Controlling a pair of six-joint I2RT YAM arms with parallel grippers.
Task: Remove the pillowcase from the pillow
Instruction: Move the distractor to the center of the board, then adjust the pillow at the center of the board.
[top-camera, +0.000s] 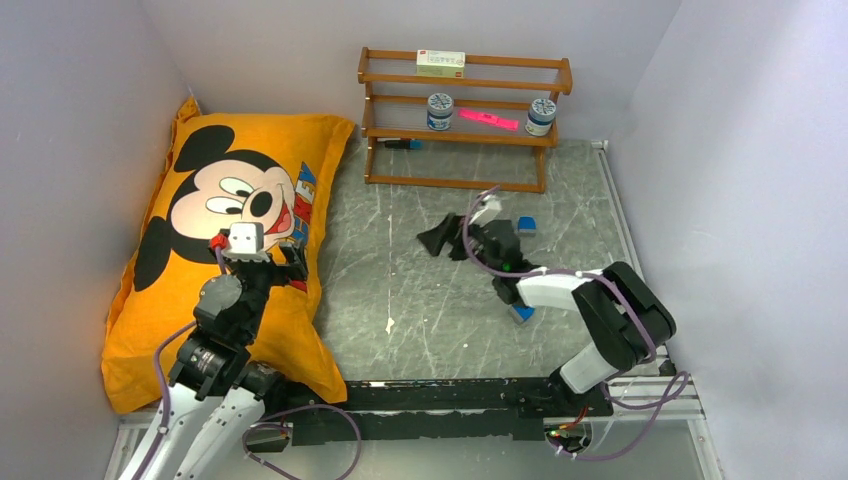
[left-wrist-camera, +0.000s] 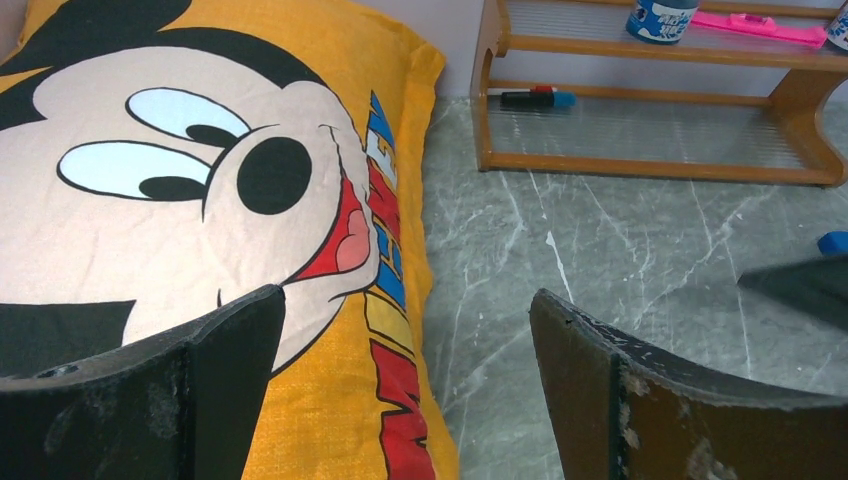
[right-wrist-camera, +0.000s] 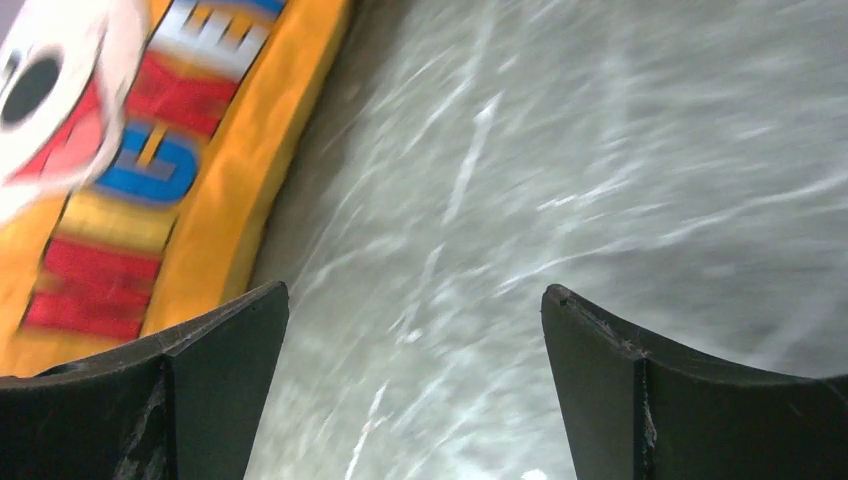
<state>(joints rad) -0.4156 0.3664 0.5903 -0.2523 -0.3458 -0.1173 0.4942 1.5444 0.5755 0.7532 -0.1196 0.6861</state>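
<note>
Orange-yellow fabric of the pillowcase (top-camera: 300, 140) lies whole along the left side of the table (top-camera: 420, 310) in the top view, Mickey face up, with the pillow hidden wholly inside. The left gripper (top-camera: 243, 236) hangs over the printed face; the right gripper (top-camera: 447, 241) is well apart at mid-table. Left wrist view: fingers (left-wrist-camera: 220, 350) wide apart and empty above the pillowcase's right edge. Right wrist view, blurred: fingers (right-wrist-camera: 215, 345) likewise spread, nothing held, pillowcase edge to the left. Assessment: no part drawn off, opening not located, removal entirely outstanding.
</note>
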